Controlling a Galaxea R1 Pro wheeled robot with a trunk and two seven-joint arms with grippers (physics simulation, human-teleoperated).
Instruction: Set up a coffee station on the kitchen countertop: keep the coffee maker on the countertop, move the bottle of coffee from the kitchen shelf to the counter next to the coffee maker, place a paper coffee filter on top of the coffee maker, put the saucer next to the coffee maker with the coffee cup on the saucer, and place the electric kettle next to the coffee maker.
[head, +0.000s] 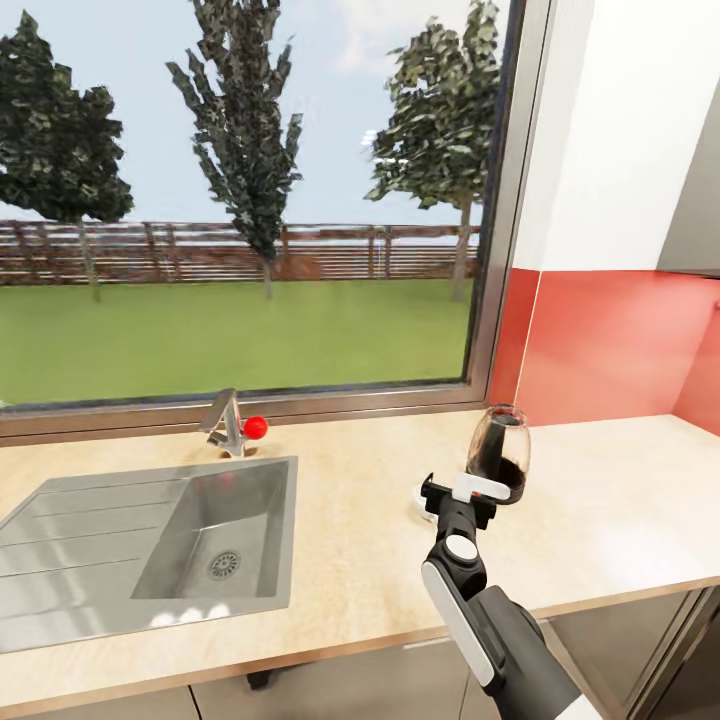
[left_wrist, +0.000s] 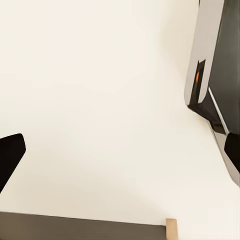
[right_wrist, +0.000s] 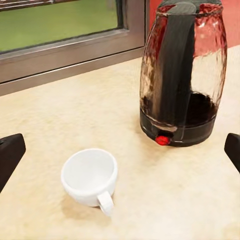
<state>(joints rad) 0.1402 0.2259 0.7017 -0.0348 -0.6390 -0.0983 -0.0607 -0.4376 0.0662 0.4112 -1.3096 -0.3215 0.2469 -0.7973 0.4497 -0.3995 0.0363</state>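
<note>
Sink (head: 150, 545) at the far left of the head view, steel basin set into the kitchen countertop (head: 360, 560), with a chrome tap (head: 226, 425) carrying a red knob behind it under the window (head: 240, 200). Moving right, my right gripper (head: 455, 497) hangs low over the wood-look slab, and just beyond it stands the electric kettle (head: 498, 452), upright, near the red backsplash (head: 610, 345).

From the right wrist camera I see the coffee cup (right_wrist: 91, 179) sitting upright on the bare counter, handle turned toward the camera, with the kettle (right_wrist: 179, 75) near it but not touching. Both black fingertips sit at the far edges of that picture, so the right claw is spread wide and empty. On the left wrist camera I see a pale wall and a dark fingertip (left_wrist: 10, 155) at each side edge; I read that claw as spread too, holding nothing.

My worry, as a judgement: the cup is small and light, and a descent slightly off-centre could nudge it with one finger and tip or skid it toward the kettle. A wide approach could also clip the kettle's base.

I can read no brand, label or writing anywhere; the kettle shows a plain red button (right_wrist: 162, 140).
</note>
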